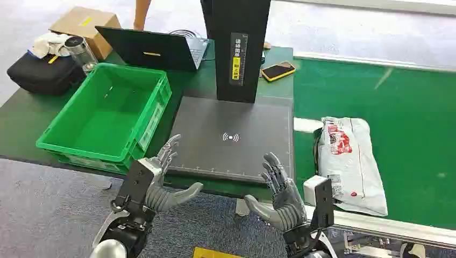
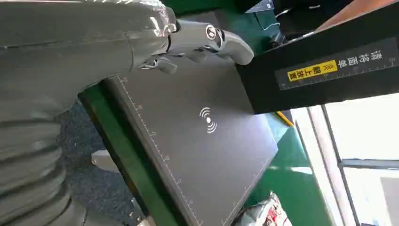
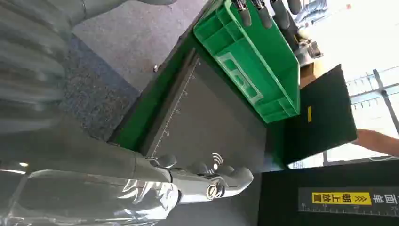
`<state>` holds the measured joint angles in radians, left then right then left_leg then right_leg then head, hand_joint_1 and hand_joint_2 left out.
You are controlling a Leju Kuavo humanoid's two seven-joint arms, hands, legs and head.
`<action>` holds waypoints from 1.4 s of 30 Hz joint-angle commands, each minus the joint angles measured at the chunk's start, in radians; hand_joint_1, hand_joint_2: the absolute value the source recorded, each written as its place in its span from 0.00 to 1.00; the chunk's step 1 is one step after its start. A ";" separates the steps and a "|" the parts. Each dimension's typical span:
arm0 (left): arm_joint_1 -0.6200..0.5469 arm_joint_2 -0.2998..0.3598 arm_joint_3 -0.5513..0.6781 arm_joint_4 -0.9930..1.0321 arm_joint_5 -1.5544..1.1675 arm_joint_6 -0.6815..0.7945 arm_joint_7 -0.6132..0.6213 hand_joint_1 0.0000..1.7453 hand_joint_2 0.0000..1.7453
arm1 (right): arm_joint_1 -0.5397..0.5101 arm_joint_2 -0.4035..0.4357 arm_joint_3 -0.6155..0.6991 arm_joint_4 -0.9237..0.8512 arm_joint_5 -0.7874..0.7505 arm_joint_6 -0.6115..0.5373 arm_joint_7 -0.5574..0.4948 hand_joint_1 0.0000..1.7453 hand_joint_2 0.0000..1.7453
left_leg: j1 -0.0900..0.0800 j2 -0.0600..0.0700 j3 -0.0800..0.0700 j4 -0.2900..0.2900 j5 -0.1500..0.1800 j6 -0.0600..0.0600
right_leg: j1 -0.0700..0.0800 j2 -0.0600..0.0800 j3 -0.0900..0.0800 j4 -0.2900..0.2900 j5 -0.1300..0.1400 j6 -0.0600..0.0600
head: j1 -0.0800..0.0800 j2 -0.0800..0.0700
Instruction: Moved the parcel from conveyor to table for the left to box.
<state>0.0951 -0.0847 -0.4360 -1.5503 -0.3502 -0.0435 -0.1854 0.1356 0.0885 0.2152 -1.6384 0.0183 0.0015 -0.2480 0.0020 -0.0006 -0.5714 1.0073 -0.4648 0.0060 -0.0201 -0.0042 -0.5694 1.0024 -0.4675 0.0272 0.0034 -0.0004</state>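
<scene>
A white plastic parcel (image 1: 349,161) with red print lies on the green conveyor belt (image 1: 408,118), to the right of the dark scanning pad (image 1: 231,137); one corner of the parcel (image 2: 263,214) also shows in the left wrist view. My left hand (image 1: 161,180) hovers at the pad's near left corner, fingers spread and holding nothing. My right hand (image 1: 279,193) hovers at the pad's near right edge, a little left of the parcel, fingers spread and empty. The green crate (image 1: 107,115) stands empty left of the pad.
A black upright scanner post (image 1: 239,48) rises behind the pad. A laptop (image 1: 156,48), a phone (image 1: 278,71), a black bag (image 1: 40,72) and a cardboard box (image 1: 86,24) sit at the back. A person's arm (image 3: 376,141) appears beyond the laptop.
</scene>
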 commanded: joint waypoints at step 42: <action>-0.024 0.006 0.010 0.026 -0.035 -0.050 -0.006 0.00 1.00 | -0.048 -0.246 -0.377 -0.190 0.362 0.030 0.025 0.00 1.00 | -0.001 -0.002 0.001 0.000 0.000 0.000 | 0.000 -0.002 0.002 -0.001 0.000 -0.001 | 0.000 0.000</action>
<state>0.1005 -0.0847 -0.4322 -1.5534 -0.3757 -0.0717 -0.1881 0.1272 -0.0140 0.0418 -1.7856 0.3807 -0.0172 -0.2151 0.0015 -0.0008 -0.5713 1.0077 -0.4647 0.0061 -0.0206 -0.0044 -0.5692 1.0024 -0.4673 0.0274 0.0034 -0.0004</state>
